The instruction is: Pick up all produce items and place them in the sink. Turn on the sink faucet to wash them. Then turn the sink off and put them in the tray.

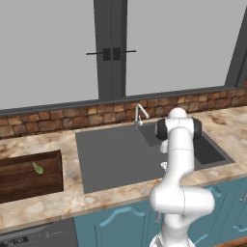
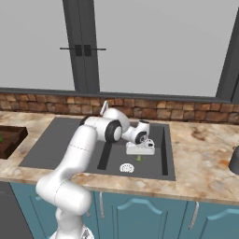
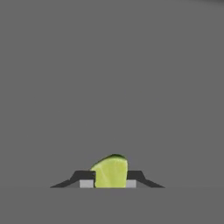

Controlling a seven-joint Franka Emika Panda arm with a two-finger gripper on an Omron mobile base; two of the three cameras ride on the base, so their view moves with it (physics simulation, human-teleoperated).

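Hand view: claw (image 3: 109, 183) clamped on produce piece (image 3: 110, 171) in sink (image 2: 154, 169); another in tray (image 1: 29, 181)

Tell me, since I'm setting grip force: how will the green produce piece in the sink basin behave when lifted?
The produce piece is tiny beside the drain, so probably very light. It looks chunky and smooth, so it may slip or pivot between the gripper fingertips that flank it. Its fleshy, wedge-like look suggests that it could bruise under a hard squeeze.
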